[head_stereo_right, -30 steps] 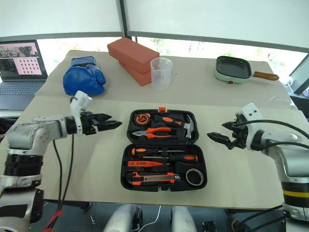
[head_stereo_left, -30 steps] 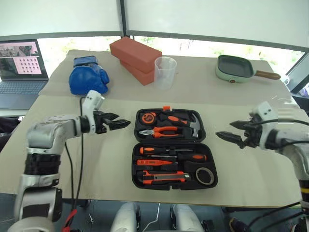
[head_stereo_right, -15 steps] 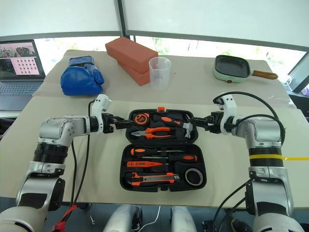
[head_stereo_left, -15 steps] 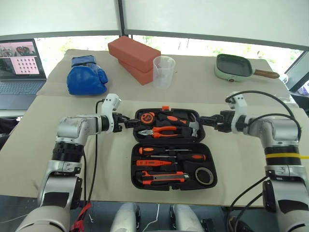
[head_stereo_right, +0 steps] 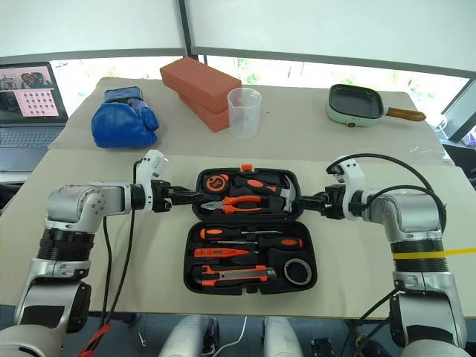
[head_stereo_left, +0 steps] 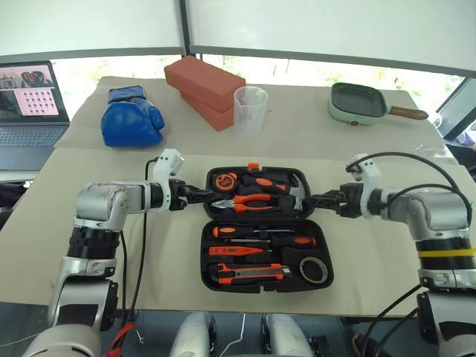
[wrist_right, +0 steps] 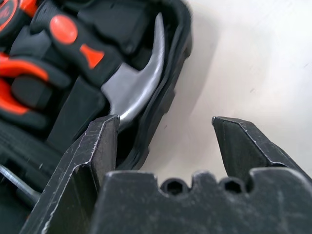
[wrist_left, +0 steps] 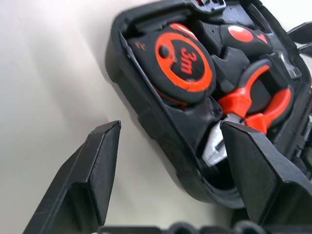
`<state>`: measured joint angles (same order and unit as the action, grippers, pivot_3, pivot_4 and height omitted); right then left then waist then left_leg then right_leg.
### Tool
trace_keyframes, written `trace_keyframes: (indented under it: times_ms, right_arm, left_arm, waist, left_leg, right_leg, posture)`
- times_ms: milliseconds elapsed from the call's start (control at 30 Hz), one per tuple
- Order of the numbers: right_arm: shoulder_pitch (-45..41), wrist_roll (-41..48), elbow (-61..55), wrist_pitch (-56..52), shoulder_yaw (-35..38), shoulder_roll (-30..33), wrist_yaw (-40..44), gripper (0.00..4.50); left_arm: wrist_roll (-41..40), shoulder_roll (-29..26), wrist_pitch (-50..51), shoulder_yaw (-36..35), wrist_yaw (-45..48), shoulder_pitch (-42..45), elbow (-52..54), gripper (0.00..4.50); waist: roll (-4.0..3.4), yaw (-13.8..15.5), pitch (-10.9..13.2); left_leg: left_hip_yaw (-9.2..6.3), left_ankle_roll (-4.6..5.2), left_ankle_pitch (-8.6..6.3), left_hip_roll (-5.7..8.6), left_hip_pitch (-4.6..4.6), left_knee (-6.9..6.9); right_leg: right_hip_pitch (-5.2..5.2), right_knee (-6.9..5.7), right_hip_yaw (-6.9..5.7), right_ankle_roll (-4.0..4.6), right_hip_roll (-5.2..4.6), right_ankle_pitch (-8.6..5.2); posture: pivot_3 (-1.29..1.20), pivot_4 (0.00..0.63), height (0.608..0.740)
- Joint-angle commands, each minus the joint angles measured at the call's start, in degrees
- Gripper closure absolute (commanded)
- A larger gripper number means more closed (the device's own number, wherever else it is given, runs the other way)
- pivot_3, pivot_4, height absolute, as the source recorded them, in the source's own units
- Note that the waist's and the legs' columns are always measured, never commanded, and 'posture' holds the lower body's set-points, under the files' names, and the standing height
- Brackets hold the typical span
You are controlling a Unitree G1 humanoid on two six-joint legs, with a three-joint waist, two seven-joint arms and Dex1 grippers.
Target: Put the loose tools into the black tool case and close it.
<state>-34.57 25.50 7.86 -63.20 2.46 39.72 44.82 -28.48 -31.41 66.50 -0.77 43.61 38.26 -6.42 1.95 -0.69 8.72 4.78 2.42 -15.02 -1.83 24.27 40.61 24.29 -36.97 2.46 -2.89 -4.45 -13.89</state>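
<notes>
The black plastic hinged tool case (head_stereo_left: 260, 223) lies open near the table's near edge, centre. Its far half holds a tape measure (wrist_left: 183, 63), orange-handled pliers (head_stereo_left: 244, 202) and a steel-headed hammer (wrist_right: 139, 95). The slim orange-and-black screwdrivers and knife (head_stereo_left: 256, 256) sit in slots in the near half. We see no loose tools on the tan table (head_stereo_left: 163, 245).

Risk, in our judgement: each gripper straddles a side wall of the far half. If one pinches before the other, the case could skew or slide. Lifting unevenly could shake tools from their slots.

The left gripper (head_stereo_left: 195, 195) reaches in level from the left, the right gripper (head_stereo_left: 321, 199) from the right. Both are spread apart, holding nothing yet.
</notes>
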Motion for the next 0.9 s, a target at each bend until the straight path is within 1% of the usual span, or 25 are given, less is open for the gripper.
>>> trace_keyframes:
  times_ms: [33,233,300,333,367,433,467,500,600,633,833,900]
  right_arm:
    - [-0.63,-0.12,-1.17,0.75,-0.01,-0.27,-0.66,0.94]
    - [-0.74,-0.46,-1.33,1.27,-1.10,-0.16,-0.33,0.94]
    - [-0.85,-0.62,-1.12,1.53,-1.34,-0.25,-0.24,1.44]
    - [-0.88,-0.64,-1.08,1.58,-1.40,-0.28,-0.20,1.62]
    - [-0.89,-0.66,-1.14,1.69,-1.58,-0.26,-0.06,2.00]
    - [-0.89,-0.61,-1.28,1.73,-1.79,-0.25,0.13,2.71]
    - [-0.91,-0.61,-1.40,1.75,-1.92,-0.21,0.27,2.95]
    - [-0.93,-0.60,-1.53,1.73,-2.01,-0.17,0.38,3.35]
    - [-0.98,-0.52,-2.02,1.67,-2.05,-0.08,0.56,4.35]
    - [-0.99,-0.47,-2.16,1.62,-2.01,-0.07,0.59,4.45]
    - [-0.52,0.41,-4.84,1.73,-1.56,-0.08,1.09,4.45]
    - [-0.50,1.13,-7.90,3.41,-0.18,-0.76,0.77,4.45]
  left_arm:
    - [-0.55,-0.27,1.57,0.11,-0.95,-0.06,1.86,1.00]
    - [-0.77,-0.93,3.57,0.42,-1.25,-0.33,2.13,1.00]
    - [-0.57,-0.48,3.35,0.01,-1.78,-0.01,1.10,1.50]
    - [-0.47,-0.32,3.26,-0.09,-1.98,0.12,0.72,1.68]
    - [-0.41,-0.23,3.13,-0.09,-2.07,0.19,0.53,2.10]
    - [-0.57,-0.17,3.21,-0.10,-2.09,0.16,0.51,2.79]
    - [-0.78,-0.11,3.41,-0.19,-2.20,0.14,0.49,3.06]
    - [-0.95,-0.09,3.48,-0.26,-2.30,0.08,0.52,3.49]
    - [-1.28,-0.23,3.55,-0.52,-2.50,-0.34,0.91,4.44]
    - [-1.32,-0.22,3.59,-0.61,-2.56,-0.43,1.01,4.49]
    - [-3.13,-0.01,4.74,-1.74,-2.51,-0.99,2.87,4.49]
    - [-3.90,0.02,3.02,-1.95,-1.79,-1.63,5.34,4.49]
  waist:
    - [0.00,0.02,0.00]
    - [0.00,0.02,0.00]
    - [0.00,0.01,0.00]
    - [0.00,0.01,0.00]
    - [0.00,0.01,0.00]
    - [0.00,0.02,0.00]
    - [0.00,0.02,0.00]
    - [0.00,0.01,0.00]
    - [-0.01,0.06,-0.01]
    - [-0.01,0.05,-0.01]
    - [-0.02,0.01,-0.01]
    - [-0.02,-0.01,-0.01]
  left_leg:
    - [0.00,0.00,0.00,0.00,0.00,0.00]
    - [0.00,0.00,0.00,0.01,0.00,0.00]
    - [0.00,0.00,0.00,0.01,-0.01,0.00]
    - [0.00,0.00,0.00,0.01,-0.01,0.00]
    - [0.00,0.00,0.00,0.00,0.00,0.00]
    - [0.00,0.00,0.00,0.00,-0.01,0.00]
    - [0.00,0.00,0.00,0.00,-0.02,0.00]
    - [0.00,0.00,0.00,0.00,-0.02,0.00]
    - [0.00,0.00,0.00,0.00,-0.10,0.00]
    - [-0.01,-0.01,0.01,0.00,-0.12,0.00]
    - [-0.01,-0.03,0.02,0.00,-0.11,0.00]
    - [-0.01,-0.03,0.02,-0.01,-0.10,0.00]
  right_leg:
    - [0.00,0.00,0.00,0.00,0.00,0.00]
    - [0.00,0.00,0.00,0.00,0.00,0.00]
    - [0.00,0.01,0.00,0.00,0.00,0.00]
    - [0.00,0.01,0.00,0.00,0.00,0.00]
    - [0.00,0.02,0.00,0.00,0.01,0.00]
    - [-0.01,0.02,0.00,0.00,0.00,0.00]
    - [-0.02,0.02,0.00,0.00,0.00,0.00]
    - [-0.02,0.02,0.00,0.00,0.00,0.00]
    - [-0.08,0.00,0.00,0.00,0.00,0.00]
    - [-0.12,0.01,-0.01,0.00,0.01,0.00]
    - [-0.08,-0.02,0.01,0.01,0.00,0.00]
    - [-0.05,-0.02,0.01,0.01,0.00,0.00]
  posture:
    - [0.00,0.150,0.738]
    - [0.00,0.150,0.738]
    - [0.00,0.150,0.738]
    - [0.00,0.150,0.738]
    - [0.00,0.150,0.738]
    - [0.00,0.150,0.738]
    - [0.00,0.150,0.738]
    - [0.00,0.150,0.738]
    - [0.00,0.150,0.738]
    - [0.00,0.150,0.738]
    - [0.00,0.150,0.738]
    - [0.00,0.150,0.738]
